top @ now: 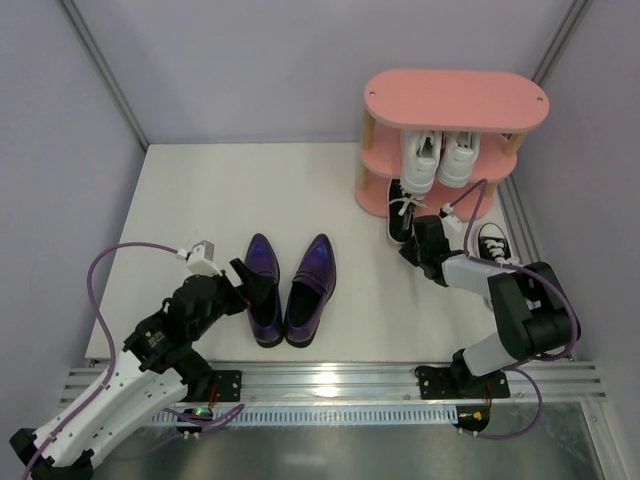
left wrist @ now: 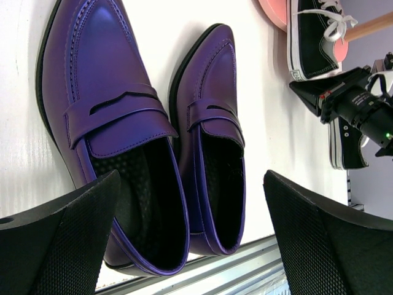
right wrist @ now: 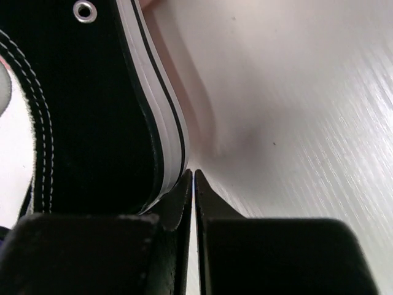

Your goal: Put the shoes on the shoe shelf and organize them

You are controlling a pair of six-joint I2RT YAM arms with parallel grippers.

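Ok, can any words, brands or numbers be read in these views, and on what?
No text can be read in any view.
Black sneaker: a small patch on its sole edge, too blurred to read.
Purple loafers: no marking visible.
White sneakers: no marking visible.

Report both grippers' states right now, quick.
Left gripper: open, empty, over the purple loafers.
Right gripper: shut, holding nothing, tips at the black sneaker sole.
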